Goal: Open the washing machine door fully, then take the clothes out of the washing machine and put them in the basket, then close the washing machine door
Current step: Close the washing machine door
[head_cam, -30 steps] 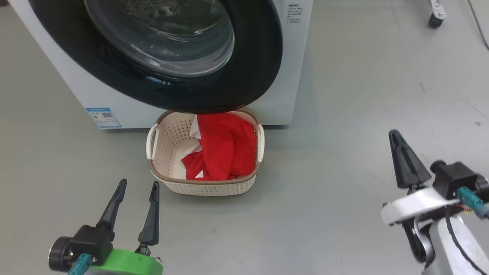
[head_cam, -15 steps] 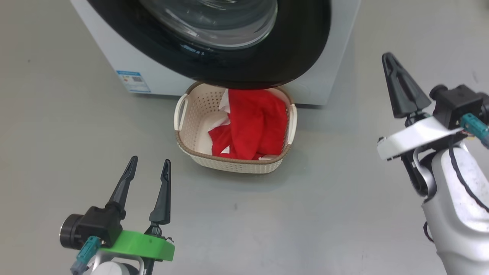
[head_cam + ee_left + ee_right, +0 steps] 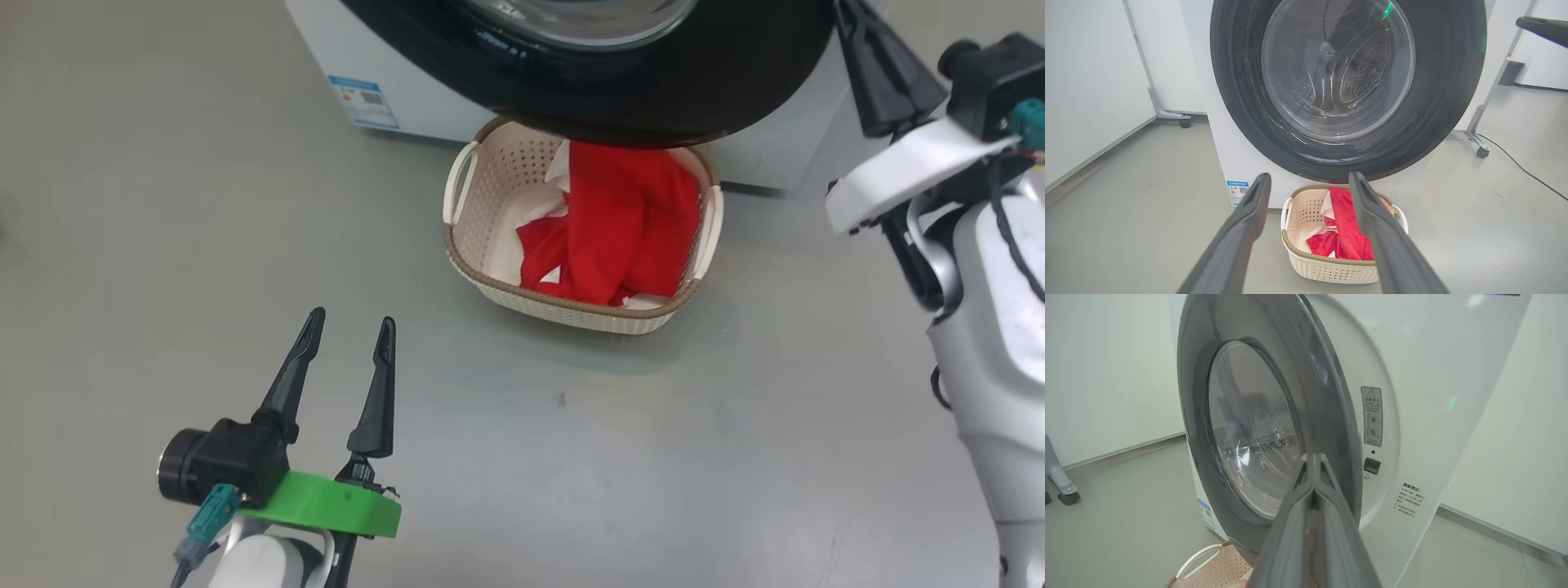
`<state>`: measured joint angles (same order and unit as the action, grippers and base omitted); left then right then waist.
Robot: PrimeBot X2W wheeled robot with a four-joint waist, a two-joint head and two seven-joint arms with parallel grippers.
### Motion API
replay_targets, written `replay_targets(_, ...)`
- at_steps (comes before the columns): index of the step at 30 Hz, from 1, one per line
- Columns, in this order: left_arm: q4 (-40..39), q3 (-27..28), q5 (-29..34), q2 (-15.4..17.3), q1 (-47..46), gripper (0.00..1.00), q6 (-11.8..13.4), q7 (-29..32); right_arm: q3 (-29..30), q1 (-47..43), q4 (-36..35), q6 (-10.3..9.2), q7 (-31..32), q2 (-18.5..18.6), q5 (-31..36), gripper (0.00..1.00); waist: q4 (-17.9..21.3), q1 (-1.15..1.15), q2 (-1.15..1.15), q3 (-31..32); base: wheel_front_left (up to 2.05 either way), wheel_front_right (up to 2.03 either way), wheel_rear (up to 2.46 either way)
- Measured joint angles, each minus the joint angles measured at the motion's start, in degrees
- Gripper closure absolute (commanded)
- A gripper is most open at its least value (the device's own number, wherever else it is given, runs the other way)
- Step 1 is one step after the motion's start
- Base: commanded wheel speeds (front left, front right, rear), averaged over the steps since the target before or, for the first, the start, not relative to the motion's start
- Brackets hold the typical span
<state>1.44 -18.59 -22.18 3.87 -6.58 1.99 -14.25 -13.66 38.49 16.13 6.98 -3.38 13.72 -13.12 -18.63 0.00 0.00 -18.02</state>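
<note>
The big white washing machine (image 3: 1433,396) stood on the floor. Its round door (image 3: 1437,81) looked not quite shut, with the latch hole showing beside it. I thought the door was hard and a bit heavy, and its glass slippery, so a push on the black rim near the free edge seemed best. The basket (image 3: 571,314) sat on the floor just under the door, with the soft, light red clothes (image 3: 629,220) inside. The left gripper (image 3: 352,316) hung wide open, holding nothing. The right gripper (image 3: 1313,457) was pinched shut and empty near the door. I couldn't tell if it touched.
</note>
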Motion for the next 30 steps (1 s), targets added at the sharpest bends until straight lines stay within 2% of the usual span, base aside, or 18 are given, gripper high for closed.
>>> replay_targets(13, 1.20, -1.15, -0.77, -1.19, -3.13, 0.00, -0.78, -0.19, -1.38, 10.16, 6.35, 0.01, 2.70, 2.72, -0.51, 1.00, -5.60, 0.00, 0.00, -5.15, 0.00, 0.00, 0.00)
replay_targets(30, -0.29, -1.15, -0.87, -1.76, -5.62, 0.00, -1.29, -0.19, -1.97, 19.66, 12.36, 0.52, 4.11, 5.36, -1.93, 1.00, -9.32, 0.00, 0.00, -9.49, 0.00, 0.00, 0.00)
